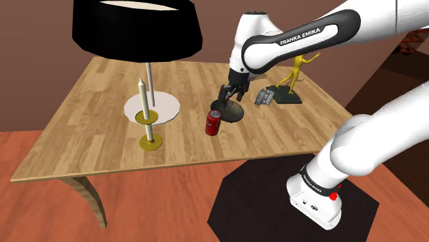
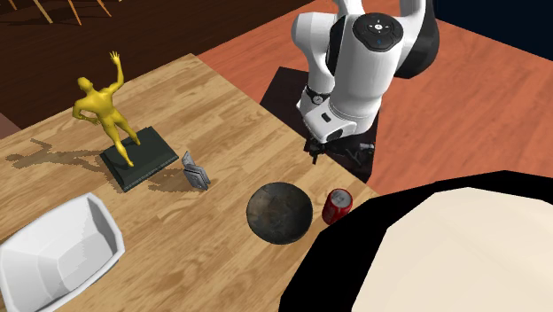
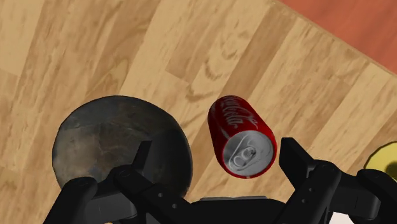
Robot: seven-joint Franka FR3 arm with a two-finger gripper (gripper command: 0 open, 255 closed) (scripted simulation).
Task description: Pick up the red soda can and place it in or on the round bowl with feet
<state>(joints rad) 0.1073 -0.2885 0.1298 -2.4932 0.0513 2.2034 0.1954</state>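
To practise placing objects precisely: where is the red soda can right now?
In the shoulder view the red soda can stands upright on the wooden table, just left of the dark round bowl and right of the candlestick.

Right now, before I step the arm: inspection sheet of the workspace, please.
Surface: wooden table, light planks.
Job's things: red soda can upright on the table, beside the dark round bowl; the bowl is empty.
Clutter: yellow figurine on a dark base; small grey metal piece next to it; candle in a holder; lamp with a black shade; white dish.
Grippers: tool open, above the can and bowl, holding nothing.
Cables: nothing seen.
Surroundings: reddish floor; black stand under the arm's base.
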